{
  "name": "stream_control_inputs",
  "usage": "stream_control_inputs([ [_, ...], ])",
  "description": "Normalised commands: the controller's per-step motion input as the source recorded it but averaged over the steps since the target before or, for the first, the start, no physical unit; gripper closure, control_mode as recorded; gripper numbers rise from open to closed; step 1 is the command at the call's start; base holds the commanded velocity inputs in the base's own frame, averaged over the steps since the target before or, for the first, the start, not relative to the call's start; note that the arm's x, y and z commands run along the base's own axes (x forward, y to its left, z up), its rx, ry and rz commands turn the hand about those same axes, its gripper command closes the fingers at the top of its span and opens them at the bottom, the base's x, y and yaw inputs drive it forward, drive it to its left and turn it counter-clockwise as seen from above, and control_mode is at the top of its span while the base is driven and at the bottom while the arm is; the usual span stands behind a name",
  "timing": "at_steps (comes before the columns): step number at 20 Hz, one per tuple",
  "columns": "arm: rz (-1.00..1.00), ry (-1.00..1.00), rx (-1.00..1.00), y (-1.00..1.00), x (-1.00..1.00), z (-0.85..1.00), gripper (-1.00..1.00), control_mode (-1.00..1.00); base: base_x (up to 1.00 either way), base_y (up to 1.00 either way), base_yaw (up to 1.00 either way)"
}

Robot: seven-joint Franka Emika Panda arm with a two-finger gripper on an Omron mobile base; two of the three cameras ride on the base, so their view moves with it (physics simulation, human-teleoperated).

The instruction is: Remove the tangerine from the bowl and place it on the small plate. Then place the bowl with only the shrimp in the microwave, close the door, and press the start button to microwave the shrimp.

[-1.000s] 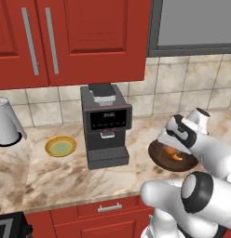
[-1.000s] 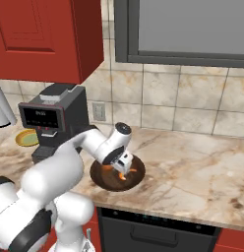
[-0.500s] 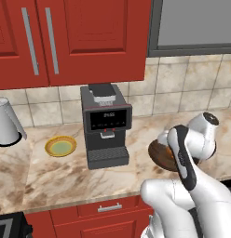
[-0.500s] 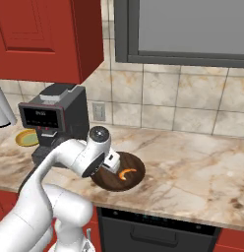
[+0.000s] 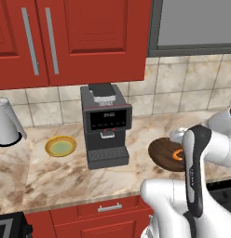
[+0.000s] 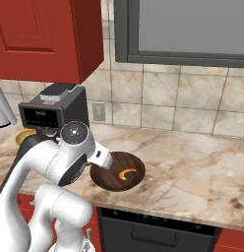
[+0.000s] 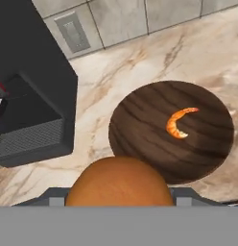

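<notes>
The tangerine (image 7: pixel 118 181) sits between your jaws, closed on it from either side; in the hand view it bulges up right at the fingertips, so you have it gripped and lifted clear of the bowl (image 7: pixel 154 144). The gripper (image 6: pixel 105 161) hangs over the near-left rim of the bowl in the right base view, though the wrist hides the fingers there, so the grip is read from the hand view alone. Ahead of the jaws the bowl lies on the marble counter (image 7: pixel 140 67) with just the shrimp (image 7: pixel 178 122) left in it, a thin crescent resting on the wood off toward the far side. That fits the order of the task: the fruit has to leave first so the bowl goes into the microwave carrying the shrimp only. The small plate (image 5: pixel 60 146) is well off to the left of the jaws, past the black coffee machine (image 5: pixel 105 124), which stands between the two on the counter. Judgement: you need to carry the fruit high or around the front of that machine to reach the plate, and set it down gently, since a round fruit may roll off a shallow plate.
</notes>
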Motion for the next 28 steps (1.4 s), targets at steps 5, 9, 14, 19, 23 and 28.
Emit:
stream_control_inputs([
  [5, 0.03, -0.22, -0.29, 0.46, -1.0, 1.0, 1.0, -1.0, 0.0, 0.0, 0.0],
  [9, 0.0, -0.22, -0.36, 0.7, -0.99, 1.0, 1.0, -1.0, 0.0, 0.0, 0.0],
  [14, 0.01, -0.13, -0.43, 1.0, -0.75, 0.56, 1.0, -1.0, 0.0, 0.0, 0.0],
  [19, 0.05, 0.01, -0.41, 1.0, -0.24, 0.08, 1.0, -1.0, 0.0, 0.0, 0.0],
  [23, 0.02, 0.09, -0.33, 1.0, 0.03, -0.02, 1.0, -1.0, 0.0, 0.0, 0.0],
  [28, 0.0, 0.12, -0.22, 1.0, 0.62, -0.27, 1.0, -1.0, 0.0, 0.0, 0.0],
])
